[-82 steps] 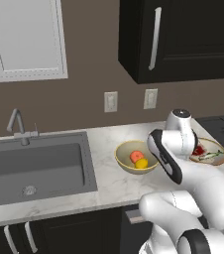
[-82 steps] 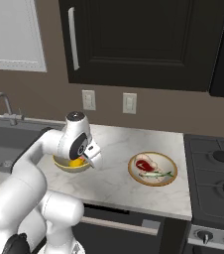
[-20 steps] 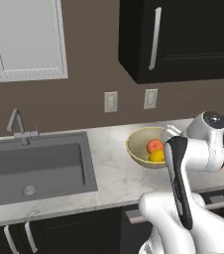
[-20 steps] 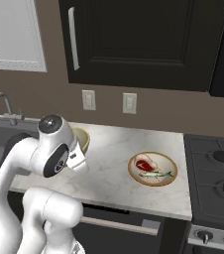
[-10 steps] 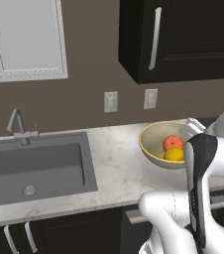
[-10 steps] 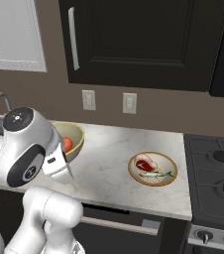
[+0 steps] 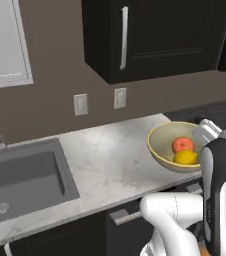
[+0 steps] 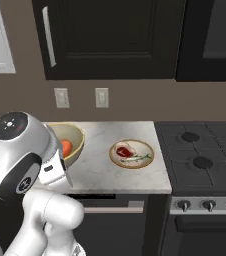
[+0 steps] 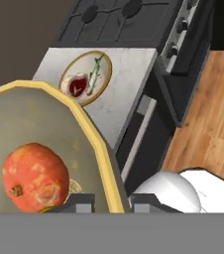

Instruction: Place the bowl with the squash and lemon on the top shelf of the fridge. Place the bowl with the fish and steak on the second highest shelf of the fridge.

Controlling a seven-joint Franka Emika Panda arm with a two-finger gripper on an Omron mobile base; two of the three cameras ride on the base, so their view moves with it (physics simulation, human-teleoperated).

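A deep tan bowl (image 7: pixel 161 148) hangs just above the counter's right end, with my gripper (image 9: pixel 111 201) shut on its rim (image 9: pixel 91 134). Inside it lie the orange-red squash (image 7: pixel 183 144) (image 9: pixel 34 173) and the yellow lemon (image 7: pixel 185 158). In the right base view my white arm covers most of the bowl (image 8: pixel 75 141), and the squash (image 8: pixel 66 147) peeks out. The shallow cream bowl with the fish and steak (image 8: pixel 131 153) (image 9: pixel 85 78) rests on the counter near the stove, holding the red steak (image 8: pixel 123 150) and the slim fish (image 8: pixel 139 159). The fridge and its shelves are out of view.
A grey sink (image 7: pixel 20 180) is set into the marble counter (image 7: pixel 110 160) at the left. A black stove (image 8: pixel 200 145) adjoins the counter's right end. Dark upper cabinets (image 7: pixel 155 35) hang over the counter. Wooden floor (image 9: pixel 208 124) lies in front of the stove.
The whole scene has slid left in both base views, so the camera has moved. The arm has swung the held bowl away from the wall and closer to the base.
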